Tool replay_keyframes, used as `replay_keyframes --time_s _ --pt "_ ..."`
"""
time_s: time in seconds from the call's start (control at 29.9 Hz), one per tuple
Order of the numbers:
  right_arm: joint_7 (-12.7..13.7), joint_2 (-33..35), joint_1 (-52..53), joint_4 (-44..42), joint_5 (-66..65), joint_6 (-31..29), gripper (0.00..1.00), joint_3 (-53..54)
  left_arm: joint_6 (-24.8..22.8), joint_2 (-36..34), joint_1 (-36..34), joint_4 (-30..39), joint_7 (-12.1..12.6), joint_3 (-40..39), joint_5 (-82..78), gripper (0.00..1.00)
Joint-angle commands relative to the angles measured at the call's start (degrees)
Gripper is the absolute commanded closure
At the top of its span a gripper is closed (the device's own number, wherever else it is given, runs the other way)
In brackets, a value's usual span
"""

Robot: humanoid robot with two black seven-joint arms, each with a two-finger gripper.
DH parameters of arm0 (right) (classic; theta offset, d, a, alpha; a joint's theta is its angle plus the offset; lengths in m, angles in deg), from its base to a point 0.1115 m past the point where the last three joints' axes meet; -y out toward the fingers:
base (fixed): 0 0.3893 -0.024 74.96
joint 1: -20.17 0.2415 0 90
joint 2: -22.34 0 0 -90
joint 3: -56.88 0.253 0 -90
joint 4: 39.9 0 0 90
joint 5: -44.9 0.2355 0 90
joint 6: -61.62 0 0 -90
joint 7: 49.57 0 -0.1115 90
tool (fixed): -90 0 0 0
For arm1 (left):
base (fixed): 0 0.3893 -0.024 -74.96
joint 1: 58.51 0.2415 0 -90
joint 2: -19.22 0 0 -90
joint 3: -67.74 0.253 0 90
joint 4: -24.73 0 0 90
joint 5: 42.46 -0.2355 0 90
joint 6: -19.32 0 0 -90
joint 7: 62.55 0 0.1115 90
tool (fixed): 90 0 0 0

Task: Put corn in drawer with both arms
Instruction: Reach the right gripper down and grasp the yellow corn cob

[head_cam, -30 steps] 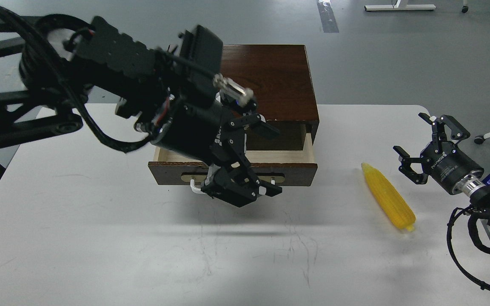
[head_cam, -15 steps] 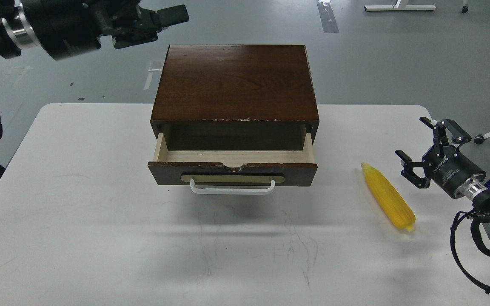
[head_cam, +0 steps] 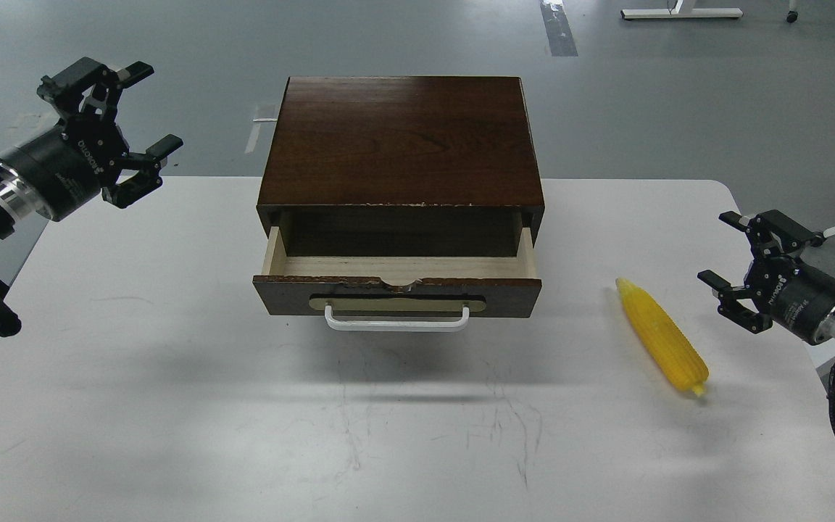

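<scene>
Black left gripper, right gripper — fingers spread, empty.

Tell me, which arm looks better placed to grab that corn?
The right one. Its open pincer hangs just beside the corn, while the left pincer sits far across the open drawer.

The left gripper, which a second ago hung low over the front of the drawer at frame centre and hid its handle, then swung to the top-left corner, now sits at the left edge of the frame, fingers spread, clear of the box. The drawer front and handle are now fully exposed. The right gripper has drawn back toward the right edge and slightly down, farther from the corn.
</scene>
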Motion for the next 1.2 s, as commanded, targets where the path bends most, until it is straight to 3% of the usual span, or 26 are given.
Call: replay_keyframes --time_s 0.0,0.27,0.43,0.57,0.77,1.17 --pt "0.0 3.8 2.3 2.7 -10.3 0.0 0.01 0.0 -2.1 3.0 4.9 -4.4 0.0 -4.4 0.1 0.02" --pt "0.0 10.5 7.1 9.6 -38.0 0.0 0.01 -0.1 -2.6 5.5 9.4 -5.4 0.0 -11.1 0.1 0.02" --pt "0.0 10.5 8.5 9.9 -54.5 0.0 0.01 -0.1 -2.6 6.3 9.4 -5.4 0.0 -11.3 0.1 0.02" --pt "0.0 9.7 8.5 9.5 -58.7 1.0 0.01 -0.8 -2.5 7.1 9.5 -5.4 0.0 -11.3 0.1 0.02" --pt "0.0 6.9 9.0 9.2 -63.3 7.5 0.01 -6.3 -2.9 7.3 9.6 -5.3 0.0 -12.0 0.1 0.02" --pt "0.0 -1.2 17.4 4.0 -63.3 9.4 0.04 -18.4 -2.9 6.7 9.5 -4.8 0.0 -12.3 0.0 0.02"
